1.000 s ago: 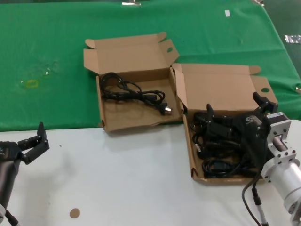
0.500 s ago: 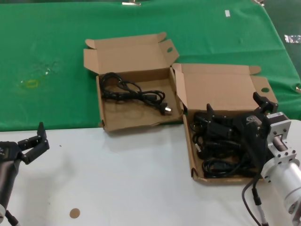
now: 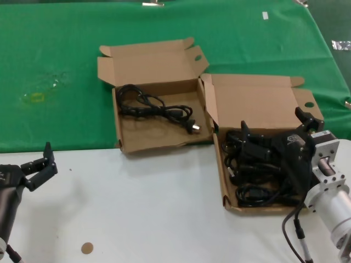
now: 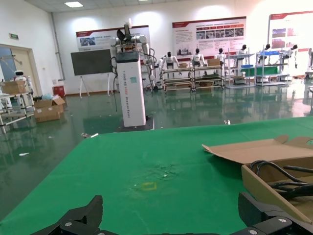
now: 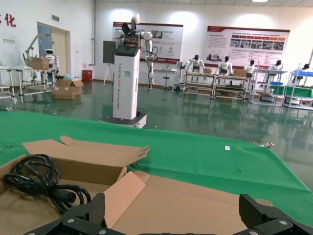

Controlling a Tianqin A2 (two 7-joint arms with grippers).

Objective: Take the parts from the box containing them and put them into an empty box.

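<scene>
The larger box point(image 3: 258, 104) with the straight lid stands at the right and holds a pile of black power cables point(image 3: 248, 183). My right gripper point(image 3: 273, 127) hangs open just over that pile, holding nothing. The smaller box point(image 3: 148, 136) with the wavy lid tabs stands at the middle left, and one coiled cable point(image 3: 159, 110) lies in it. The right wrist view shows that cable point(image 5: 30, 180), the larger box's lid point(image 5: 195, 205) and my open right gripper point(image 5: 173, 218). My left gripper point(image 3: 39, 166) is open and empty at the table's front left.
Both boxes straddle the edge where the green cloth point(image 3: 55, 55) meets the white table point(image 3: 148, 208). A small brown disc point(image 3: 86, 248) lies near the front edge. In the left wrist view the left gripper point(image 4: 171, 223) faces the cloth, with the smaller box point(image 4: 264, 183) off to one side.
</scene>
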